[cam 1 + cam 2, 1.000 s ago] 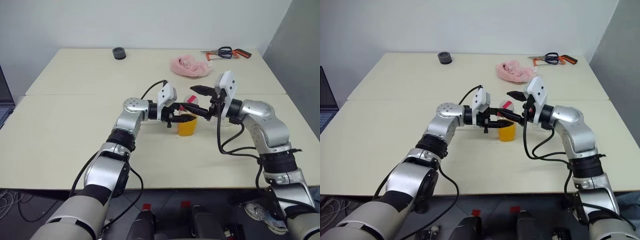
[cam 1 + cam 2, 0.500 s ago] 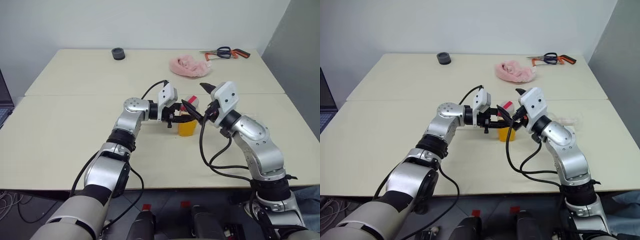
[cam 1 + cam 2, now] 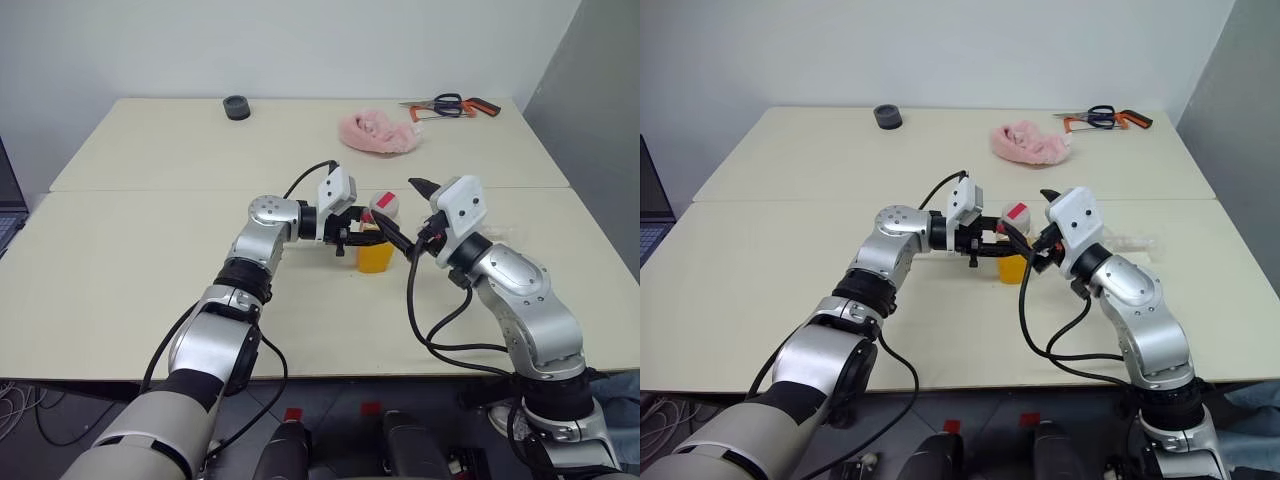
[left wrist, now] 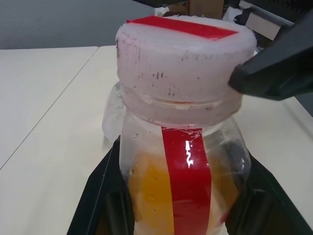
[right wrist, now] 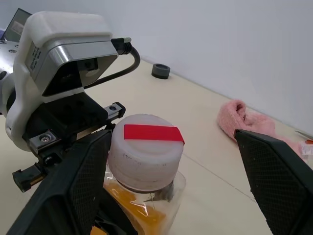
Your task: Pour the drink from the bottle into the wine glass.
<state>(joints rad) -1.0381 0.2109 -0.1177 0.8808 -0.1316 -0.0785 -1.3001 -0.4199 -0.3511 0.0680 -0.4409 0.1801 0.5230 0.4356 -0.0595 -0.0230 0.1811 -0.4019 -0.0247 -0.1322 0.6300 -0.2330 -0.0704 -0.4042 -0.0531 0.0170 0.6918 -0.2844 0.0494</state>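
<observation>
The bottle (image 3: 376,238) of orange drink (image 4: 151,193) stands capped on the counter (image 3: 120,260), where we see the left pincer (image 3: 362,233) clamped on it and the right pincer (image 5: 176,196) spread wide around its white cap (image 5: 144,152).

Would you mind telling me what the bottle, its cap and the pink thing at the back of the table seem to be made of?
The bottle: clear, glossy thin plastic by its look, with orange liquid showing through and a shiny red strip. Its cap: white, matt, slightly scuffed plastic with a red mark on top. The pink thing: soft and fluffy, probably a crumpled cloth.
</observation>
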